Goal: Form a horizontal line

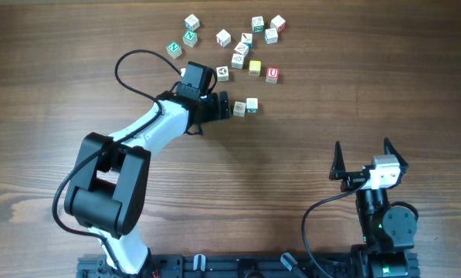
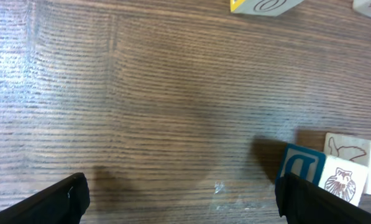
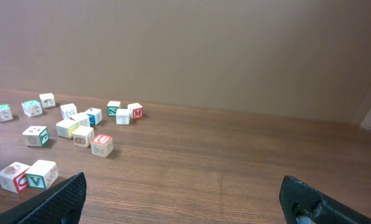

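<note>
Two small white cubes sit side by side on the table, one with a brownish picture [image 1: 239, 109] and one with green markings [image 1: 252, 105]. They also show in the right wrist view [image 3: 14, 176] [image 3: 42, 174]. The red "U" cube [image 1: 272, 75] [image 3: 102, 144] lies apart, up and to the right of them. My left gripper [image 1: 223, 106] [image 2: 185, 205] is open and empty, just left of the brownish cube [image 2: 343, 179], whose blue side is by one finger. My right gripper [image 1: 363, 157] [image 3: 185, 199] is open and empty, low on the right, far from the cubes.
A yellow cube [image 1: 255, 67] [image 2: 260, 5] lies left of the "U" cube. Several more letter cubes are scattered along the far edge, among them green "N" cubes [image 1: 174, 49] [image 1: 190, 36]. A black cable loops over the left arm [image 1: 130, 69].
</note>
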You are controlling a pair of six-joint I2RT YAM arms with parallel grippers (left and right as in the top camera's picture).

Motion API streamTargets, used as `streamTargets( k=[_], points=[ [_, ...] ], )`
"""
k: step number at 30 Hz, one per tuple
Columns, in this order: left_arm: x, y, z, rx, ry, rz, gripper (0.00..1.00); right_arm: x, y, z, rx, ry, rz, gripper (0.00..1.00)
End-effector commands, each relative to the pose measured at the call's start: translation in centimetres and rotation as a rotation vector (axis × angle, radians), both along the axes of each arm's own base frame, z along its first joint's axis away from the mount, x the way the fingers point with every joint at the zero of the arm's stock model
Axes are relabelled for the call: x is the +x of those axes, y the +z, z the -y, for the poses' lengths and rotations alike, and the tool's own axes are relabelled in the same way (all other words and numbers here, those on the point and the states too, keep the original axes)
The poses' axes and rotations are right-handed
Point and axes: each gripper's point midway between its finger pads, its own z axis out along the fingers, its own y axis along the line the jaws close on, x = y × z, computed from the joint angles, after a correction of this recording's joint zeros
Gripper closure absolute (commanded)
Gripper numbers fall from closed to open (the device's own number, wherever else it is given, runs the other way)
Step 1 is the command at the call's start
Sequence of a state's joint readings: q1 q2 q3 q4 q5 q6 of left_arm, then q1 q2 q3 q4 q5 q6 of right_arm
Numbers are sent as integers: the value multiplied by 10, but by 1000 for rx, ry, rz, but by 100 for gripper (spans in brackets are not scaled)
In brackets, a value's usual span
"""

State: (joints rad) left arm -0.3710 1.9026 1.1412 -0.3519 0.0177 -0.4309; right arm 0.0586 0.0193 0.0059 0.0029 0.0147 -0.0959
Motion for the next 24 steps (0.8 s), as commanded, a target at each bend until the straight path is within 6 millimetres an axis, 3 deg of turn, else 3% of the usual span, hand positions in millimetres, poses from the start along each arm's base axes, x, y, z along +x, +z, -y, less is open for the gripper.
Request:
streamTargets(
  k=[1,19,24],
  points=[
    [-1,7,-6,17,5,15,0,0,1,-4,-9,21,6,0],
    [1,8,-5,15,5,24,0,0,1,-4,-8,21,6,0],
    [6,16,-6,5,11,49,0,0,1,-4,-8,21,6,0]
  ],
)
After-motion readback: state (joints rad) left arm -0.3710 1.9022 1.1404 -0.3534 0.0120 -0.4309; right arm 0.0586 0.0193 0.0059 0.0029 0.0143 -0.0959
